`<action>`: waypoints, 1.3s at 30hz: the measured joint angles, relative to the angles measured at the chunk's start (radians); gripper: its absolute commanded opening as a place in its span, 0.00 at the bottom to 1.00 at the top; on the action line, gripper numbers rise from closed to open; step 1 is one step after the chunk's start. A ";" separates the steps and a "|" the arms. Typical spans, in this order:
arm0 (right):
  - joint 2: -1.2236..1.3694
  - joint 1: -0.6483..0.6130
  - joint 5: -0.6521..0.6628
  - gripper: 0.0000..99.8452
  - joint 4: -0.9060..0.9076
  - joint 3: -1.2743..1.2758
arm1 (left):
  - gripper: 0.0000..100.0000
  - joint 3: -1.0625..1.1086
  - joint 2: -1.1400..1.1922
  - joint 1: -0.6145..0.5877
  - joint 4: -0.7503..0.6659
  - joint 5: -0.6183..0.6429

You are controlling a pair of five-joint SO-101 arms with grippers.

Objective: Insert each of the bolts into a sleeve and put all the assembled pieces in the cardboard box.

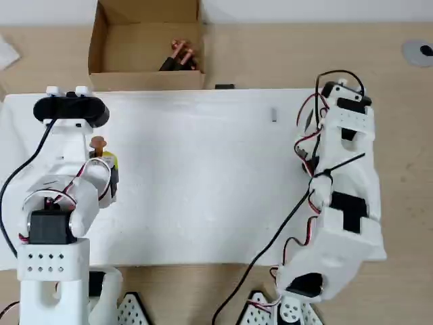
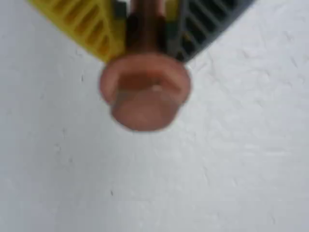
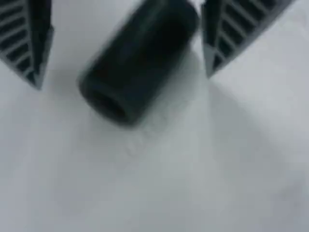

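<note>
Left arm at the left side of the desk, reaching over the left edge of the white sheet. Left claw clenched on a copper bolt. The bolt's head sticks out beyond the fingertips, pointing towards the far side of the desk.

Left wrist view: one yellow finger and one dark finger pinch the bolt's shank. The flanged head hangs clear of the left claw, over bare white sheet.

Cardboard box on the far edge, just beyond the sheet and left of centre, open at the top. Assembled pieces lie inside near its right wall, copper ends and dark bodies bunched together.

Small grey piece lies alone on the sheet, right of centre.

Right arm folded at the right edge of the sheet, with red and black cables looped along it.

Right wrist view: right claw released, dark fingers spread wide. Black sleeve lies on its side on the sheet between them, its open bore facing the camera. Contact with either finger: cannot tell
</note>
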 measured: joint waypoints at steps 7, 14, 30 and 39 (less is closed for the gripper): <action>-0.104 0.000 -0.084 0.25 -0.061 0.101 | 0.01 0.000 0.000 0.000 0.032 0.000; -0.123 -0.002 -0.124 0.25 -0.224 0.229 | 0.01 0.000 0.000 0.000 0.032 0.000; -0.103 -0.032 -0.129 0.25 -0.281 0.236 | 0.01 0.000 0.000 0.000 0.032 0.000; -0.103 -0.025 -0.127 0.05 -0.265 0.236 | 0.01 0.000 0.000 0.000 0.034 0.000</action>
